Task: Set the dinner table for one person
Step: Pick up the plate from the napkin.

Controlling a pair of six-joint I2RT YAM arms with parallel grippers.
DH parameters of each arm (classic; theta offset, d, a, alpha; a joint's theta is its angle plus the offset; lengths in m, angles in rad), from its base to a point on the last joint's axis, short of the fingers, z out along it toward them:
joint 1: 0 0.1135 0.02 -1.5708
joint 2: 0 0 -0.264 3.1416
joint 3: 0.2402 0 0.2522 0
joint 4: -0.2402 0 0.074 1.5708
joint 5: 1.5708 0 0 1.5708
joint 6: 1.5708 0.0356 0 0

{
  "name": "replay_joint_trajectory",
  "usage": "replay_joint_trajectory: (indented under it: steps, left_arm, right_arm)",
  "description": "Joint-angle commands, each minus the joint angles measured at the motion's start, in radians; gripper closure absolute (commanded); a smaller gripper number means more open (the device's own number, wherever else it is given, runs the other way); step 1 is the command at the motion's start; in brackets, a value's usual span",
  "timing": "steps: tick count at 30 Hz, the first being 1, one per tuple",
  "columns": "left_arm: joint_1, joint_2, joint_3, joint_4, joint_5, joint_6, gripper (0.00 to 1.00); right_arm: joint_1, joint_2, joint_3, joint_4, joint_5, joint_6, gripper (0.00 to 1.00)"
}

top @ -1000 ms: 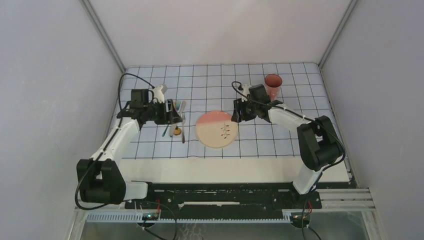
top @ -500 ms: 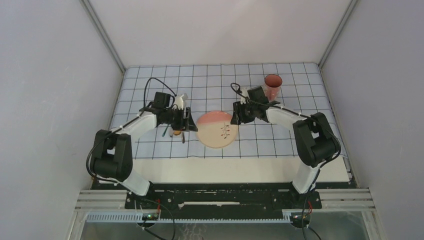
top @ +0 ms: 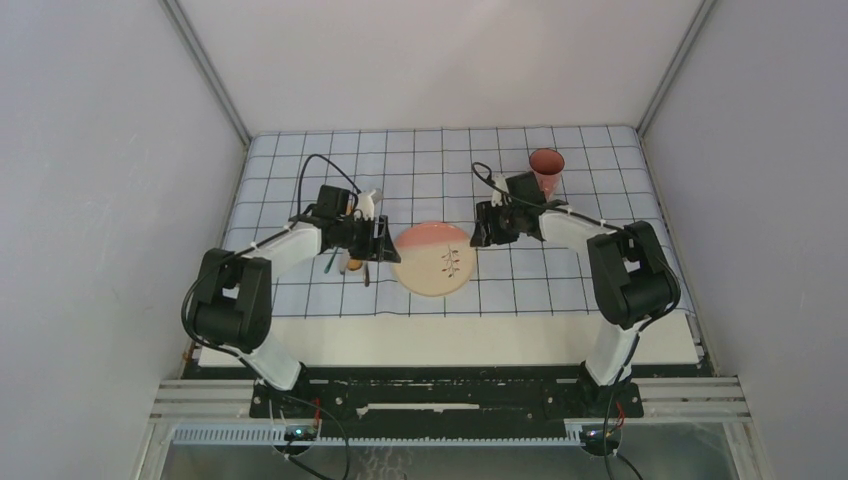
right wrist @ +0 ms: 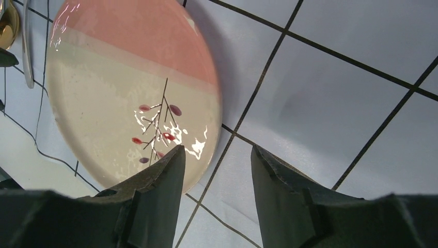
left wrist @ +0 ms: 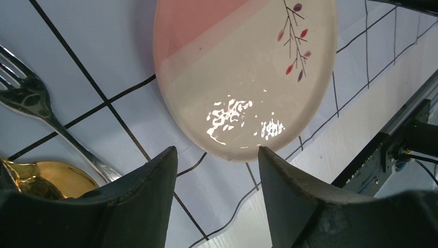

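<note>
worktop (top: 450, 340): large, flat, cream-white rectangle. Bare only in a strip along its near edge, in front of the arm bases. The rest lies under the cloth.
cloth (top: 420, 170): pale blue with a black grid. Spread flat from the far edge of the worktop to short of the near edge.
plate (top: 432, 258): round, shallow and glossy. Pink on the far part and cream on the near part, with a small twig motif of red leaves. Lies flat about midway between the left and right edges of the worktop, nearer the near edge of the cloth.
cup (top: 546, 165): reddish, upright, mouth up. Stands near the far right corner of the worktop, well apart from the plate.
fork (left wrist: 46, 119): silver, lying on the cloth just left of the plate.
spoon (left wrist: 51, 178): gold bowl, beside the fork and on the side away from the plate.
slim green piece (top: 331, 261): lies left of the spoon; too small to tell its kind.
left claw (top: 383, 240): low over the cloth at the plate's left rim. Jaws stand apart and empty. In the wrist view the plate's near rim shows between the two dark fingers (left wrist: 144, 206); contact cannot be told.
right claw (top: 480, 232): low over the cloth at the plate's right rim. Jaws parted, gripping nothing. The wrist view shows mostly bare cloth in the gap, with the plate beside one finger (right wrist: 155, 206).
</note>
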Motion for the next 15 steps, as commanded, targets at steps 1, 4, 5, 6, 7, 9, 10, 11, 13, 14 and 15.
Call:
replay_joint_trajectory:
  steps: [1, 4, 5, 6, 7, 9, 10, 11, 13, 14, 15]
  left_arm:
    - [-0.006, 0.017, 0.010, 0.044, -0.039, 0.013, 0.36]
    - [-0.006, 0.039, 0.022, 0.045, -0.029, 0.007, 0.36]
    - [-0.006, 0.044, 0.027, 0.042, -0.031, 0.010, 0.36]
    - [-0.006, 0.046, 0.031, 0.042, -0.040, 0.012, 0.37]
    - [-0.006, 0.049, 0.034, 0.042, -0.042, 0.015, 0.36]
    - [-0.007, 0.049, 0.037, 0.040, -0.041, 0.014, 0.37]
    - [-0.007, 0.048, 0.040, 0.041, -0.035, 0.015, 0.37]
    - [-0.007, 0.045, 0.043, 0.041, -0.032, 0.014, 0.37]
    - [-0.006, 0.040, 0.048, 0.046, -0.028, 0.013, 0.37]
    - [-0.007, 0.038, 0.051, 0.048, -0.026, 0.007, 0.37]
    - [-0.007, 0.039, 0.054, 0.050, -0.019, 0.001, 0.37]
  right_arm:
    - [-0.022, 0.020, 0.010, 0.031, -0.051, -0.011, 0.41]
    - [-0.025, 0.029, 0.007, 0.056, -0.072, 0.007, 0.41]
    - [-0.023, 0.032, 0.007, 0.059, -0.075, 0.013, 0.41]
    - [-0.021, 0.035, 0.007, 0.061, -0.081, 0.014, 0.41]
    - [-0.020, 0.039, 0.006, 0.061, -0.084, 0.013, 0.41]
    - [-0.021, 0.048, 0.007, 0.064, -0.090, 0.012, 0.41]
    - [-0.021, 0.052, 0.007, 0.068, -0.095, 0.014, 0.41]
    - [-0.020, 0.053, 0.008, 0.072, -0.101, 0.020, 0.42]
    - [-0.014, 0.055, 0.008, 0.078, -0.116, 0.029, 0.42]
    - [-0.005, 0.056, 0.010, 0.078, -0.114, 0.028, 0.43]
    - [0.001, 0.058, 0.014, 0.079, -0.119, 0.025, 0.43]
